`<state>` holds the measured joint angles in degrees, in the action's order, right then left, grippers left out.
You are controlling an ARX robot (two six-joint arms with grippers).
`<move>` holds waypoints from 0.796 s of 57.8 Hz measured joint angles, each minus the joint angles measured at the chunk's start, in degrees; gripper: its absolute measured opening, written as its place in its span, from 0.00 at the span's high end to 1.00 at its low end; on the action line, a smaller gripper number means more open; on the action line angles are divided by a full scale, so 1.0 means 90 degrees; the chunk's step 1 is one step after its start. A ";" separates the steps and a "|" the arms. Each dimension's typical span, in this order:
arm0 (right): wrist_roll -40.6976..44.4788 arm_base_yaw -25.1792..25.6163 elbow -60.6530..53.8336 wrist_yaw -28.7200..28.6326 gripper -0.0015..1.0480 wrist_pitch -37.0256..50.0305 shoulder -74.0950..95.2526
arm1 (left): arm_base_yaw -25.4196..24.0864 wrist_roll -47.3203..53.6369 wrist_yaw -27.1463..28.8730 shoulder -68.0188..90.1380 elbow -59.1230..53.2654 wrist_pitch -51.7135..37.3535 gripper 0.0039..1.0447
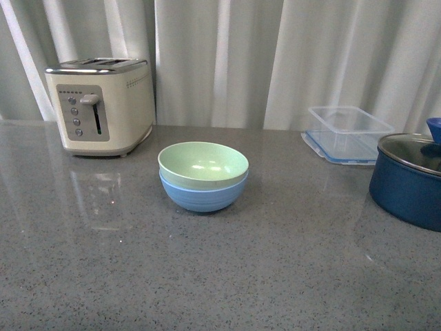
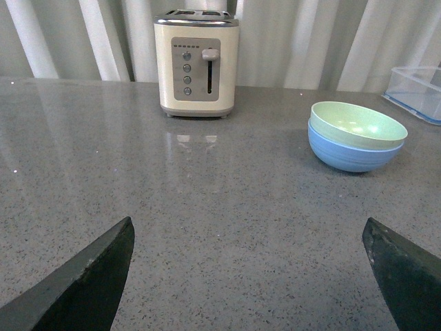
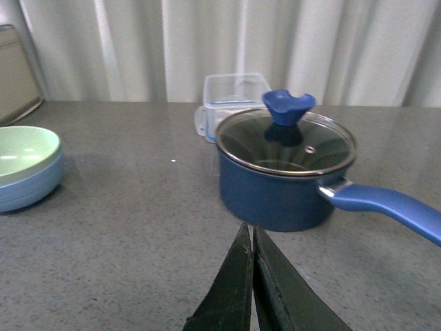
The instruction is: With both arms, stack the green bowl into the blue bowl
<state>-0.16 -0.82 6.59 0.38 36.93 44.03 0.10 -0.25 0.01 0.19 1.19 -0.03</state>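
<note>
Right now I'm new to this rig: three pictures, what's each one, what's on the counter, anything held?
It is a two-armed robot. One picture looks forward from its body; the other two come from cameras on its wrists. On the grey speckled counter the pale mint-green bowl sits nested in the light sky-blue ridged bowl. Around them: a cream toaster, a clear plastic container and a dark navy pot with a glass lid. The left gripper is open, the right gripper is shut; neither holds anything.

Blue bowl [image 1: 203, 195] – interior hidden (green bowl [image 1: 202, 164] nested), pot [image 1: 408, 181] cropped
</note>
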 joint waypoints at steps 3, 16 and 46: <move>-0.0002 0.0066 -0.0087 0.0007 0.99 -0.0097 -0.0177 | 0.0000 0.0000 0.0000 0.0000 0.0000 0.0000 0.06; 0.0000 0.0075 -0.0345 -0.0027 0.99 -0.0590 -0.0945 | 0.0000 0.0000 0.0000 0.0000 0.0000 0.0000 0.06; -0.0002 0.0075 -0.0702 -0.0032 0.99 -0.1625 -0.2424 | 0.0000 0.0000 0.0000 0.0000 0.0000 0.0000 0.06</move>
<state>-0.19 -0.14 0.27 0.10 22.30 22.22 0.10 -0.25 0.01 0.19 1.19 -0.03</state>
